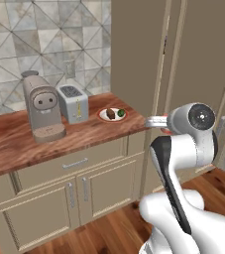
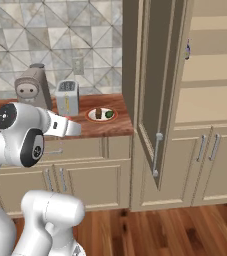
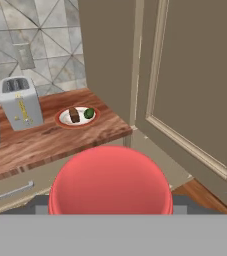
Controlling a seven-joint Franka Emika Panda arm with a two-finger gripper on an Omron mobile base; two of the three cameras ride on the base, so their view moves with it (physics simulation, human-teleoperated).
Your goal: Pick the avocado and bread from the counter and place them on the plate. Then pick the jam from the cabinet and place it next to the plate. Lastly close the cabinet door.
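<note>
The plate [image 3: 65, 121], white with an orange-red rim, sits on the reddish wood counter [image 1: 15, 144], near the counter's end beside the tall beige cabinet [image 2: 205, 105]. On the plate lie the bread [image 3: 74, 115], a small brown chunk, and the avocado [image 3: 89, 113], a dark-green ball, side by side and nearly touching.

Just left of the plate stands a silver toaster [image 1: 73, 102], and beyond that a grey-brown coffee machine [image 1: 43, 106]; no brand name or lettering can be read on either. On the tiled wall behind the toaster is a pale socket plate [image 3: 24, 56].

The jam [image 3: 110, 181] fills the lower middle of the hand view as a red-pink rounded shape right in front of the camera, off the counter's front edge and nearer than the plate. The gripper [image 2: 69, 126] is clamped on the jar.

The cabinet door [image 2: 152, 85] stands swung open to the right of the plate, its darker inner panel facing out. On an upper shelf sits a dark bottle [image 2: 187, 50] with a pale label, too small to read.
</note>
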